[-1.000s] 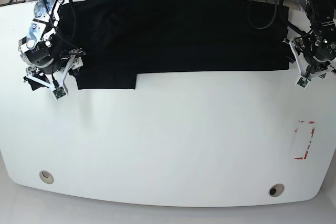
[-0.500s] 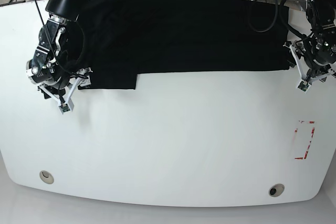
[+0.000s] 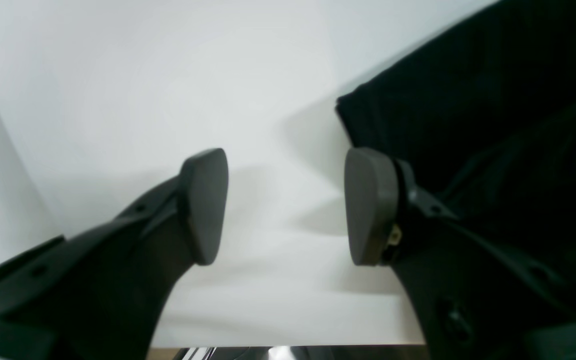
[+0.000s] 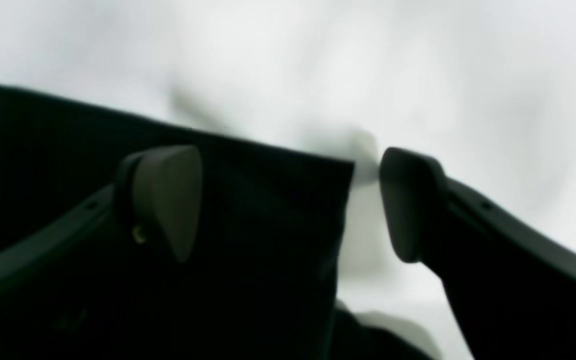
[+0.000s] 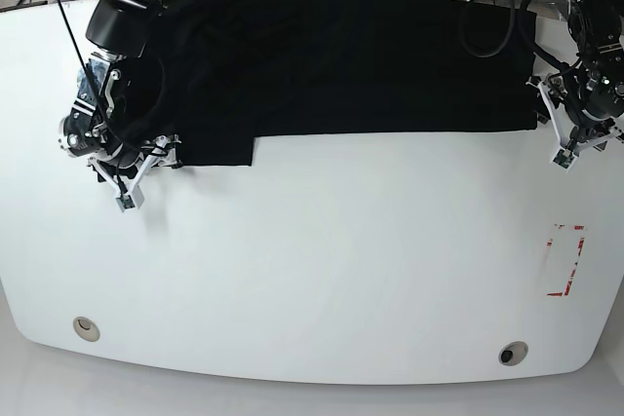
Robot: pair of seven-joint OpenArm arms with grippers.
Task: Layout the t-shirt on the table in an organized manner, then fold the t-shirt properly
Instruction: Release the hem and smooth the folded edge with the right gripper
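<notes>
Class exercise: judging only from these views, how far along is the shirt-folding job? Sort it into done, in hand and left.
Done: the t-shirt lies spread flat along the table's far edge.
In hand: both grippers sit at its near corners with jaws open, the right gripper straddling one corner, the left gripper beside the other. Neither grips cloth yet.
Left: closing on the corners and the folds themselves; no finished, compact fold shows.
</notes>
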